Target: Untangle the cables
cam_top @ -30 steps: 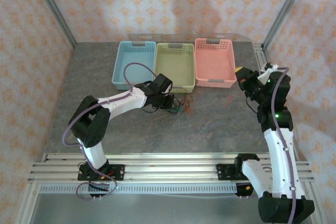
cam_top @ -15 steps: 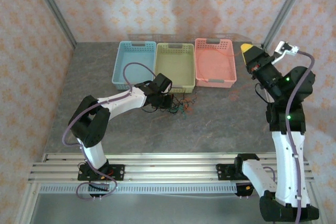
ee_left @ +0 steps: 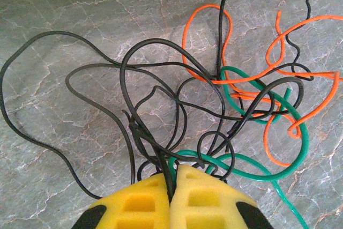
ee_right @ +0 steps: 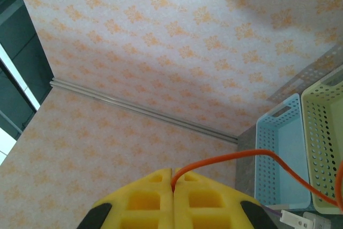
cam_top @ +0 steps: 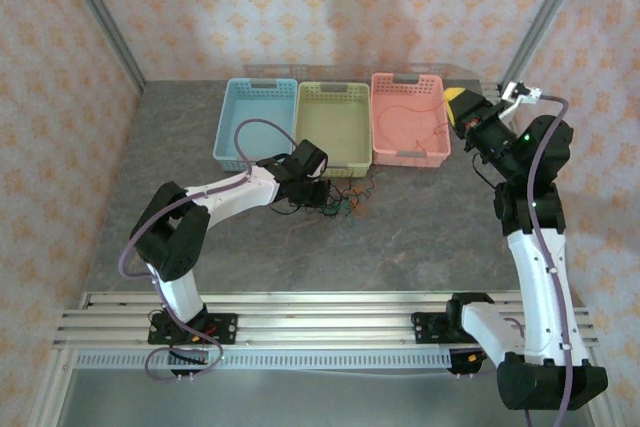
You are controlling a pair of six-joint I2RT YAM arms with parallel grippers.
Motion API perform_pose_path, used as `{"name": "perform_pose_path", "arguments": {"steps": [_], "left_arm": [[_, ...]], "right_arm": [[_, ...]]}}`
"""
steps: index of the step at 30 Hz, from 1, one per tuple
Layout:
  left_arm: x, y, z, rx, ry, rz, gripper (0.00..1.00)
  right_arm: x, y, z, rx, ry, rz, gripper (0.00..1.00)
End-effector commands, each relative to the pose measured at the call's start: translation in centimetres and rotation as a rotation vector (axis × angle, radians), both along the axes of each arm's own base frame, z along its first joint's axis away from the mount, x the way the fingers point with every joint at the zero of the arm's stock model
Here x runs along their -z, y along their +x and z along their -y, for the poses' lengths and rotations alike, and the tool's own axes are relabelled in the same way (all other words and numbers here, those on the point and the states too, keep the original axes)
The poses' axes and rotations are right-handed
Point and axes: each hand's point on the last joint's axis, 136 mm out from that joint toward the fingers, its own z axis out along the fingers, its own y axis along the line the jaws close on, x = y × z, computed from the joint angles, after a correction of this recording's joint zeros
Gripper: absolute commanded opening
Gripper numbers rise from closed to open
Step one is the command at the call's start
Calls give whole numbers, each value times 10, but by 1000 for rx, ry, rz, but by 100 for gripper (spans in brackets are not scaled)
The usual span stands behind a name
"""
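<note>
The cables lie tangled on the grey table just in front of the green basket. Up close they are black, orange-red and green wires looped through each other. My left gripper sits at the tangle's left side, its yellow pads shut on a black cable. My right gripper hangs raised at the right edge of the pink basket. It is shut on one orange-red cable, which leaves its pads and curves away to the left.
Three baskets stand in a row at the back: blue, green and pink. Metal frame posts rise at both back corners. The blue basket and green basket show below the right wrist.
My right gripper rose beside the pink basket's right side, carrying the orange-red cable. The left arm stayed put.
</note>
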Motion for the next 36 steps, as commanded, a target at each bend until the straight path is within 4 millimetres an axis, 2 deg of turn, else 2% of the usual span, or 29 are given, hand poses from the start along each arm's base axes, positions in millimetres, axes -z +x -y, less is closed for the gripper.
{"name": "perform_pose_path", "arguments": {"steps": [1, 6, 13, 19, 30, 32, 34, 36], "left_arm": [[-5, 2, -8, -32, 15, 12, 0], [-5, 2, -9, -32, 17, 11, 0], [-5, 2, -9, -33, 16, 11, 0], [-5, 2, -9, -32, 15, 10, 0], [-5, 2, -9, -33, 11, 13, 0], [-6, 2, -9, -33, 10, 14, 0], [-6, 2, -8, -33, 9, 14, 0], [-6, 2, -9, -33, 10, 14, 0]], "right_arm": [[3, 5, -6, -31, 22, 2, 0], [16, 17, -9, -42, 31, -33, 0], [18, 37, -19, -55, 36, -56, 0], [4, 65, -48, -85, 21, -50, 0], [-11, 145, -112, -139, -15, -63, 0], [-3, 162, -125, -152, -13, -79, 0], [16, 180, -134, -155, 1, -121, 0], [45, 199, -149, -170, 6, -163, 0]]}}
